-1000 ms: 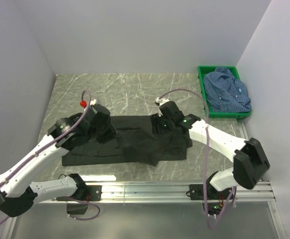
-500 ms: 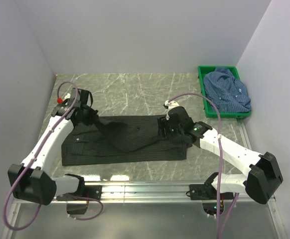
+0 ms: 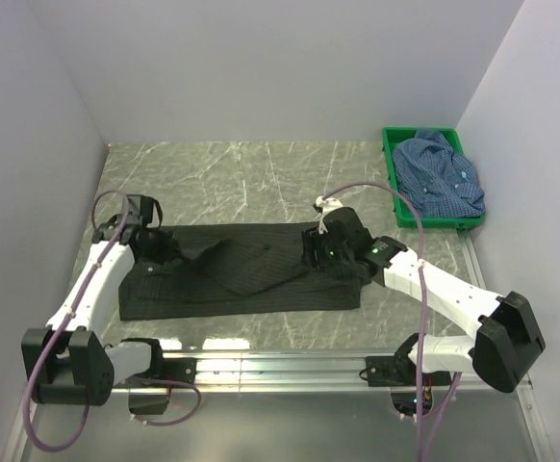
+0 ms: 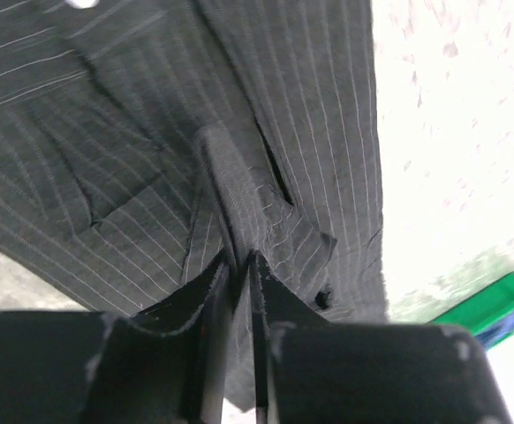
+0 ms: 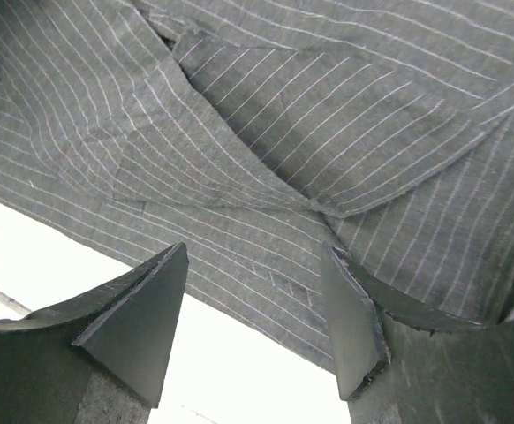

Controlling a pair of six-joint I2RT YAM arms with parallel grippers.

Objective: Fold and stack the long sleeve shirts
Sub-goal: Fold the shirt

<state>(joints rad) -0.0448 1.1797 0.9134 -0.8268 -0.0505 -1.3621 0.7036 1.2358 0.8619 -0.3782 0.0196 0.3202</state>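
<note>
The black striped shirt (image 3: 251, 274) lies spread across the middle of the table. My left gripper (image 3: 161, 248) is at its left end, shut on a fold of the black shirt (image 4: 239, 199), pulling a raised ridge of cloth leftward. My right gripper (image 3: 317, 252) is open over the shirt's right part, its fingers (image 5: 151, 309) apart above the cloth edge (image 5: 266, 265), holding nothing. The blue checked shirt (image 3: 441, 175) lies bunched in the green crate.
The green crate (image 3: 392, 168) stands at the back right, against the right wall. Walls close in the table on the left, back and right. A metal rail (image 3: 290, 366) runs along the near edge.
My left gripper has swung from the shirt's middle to its left end, dragging the sleeve over. My right gripper has shifted slightly right and stayed over the shirt's right part.
</note>
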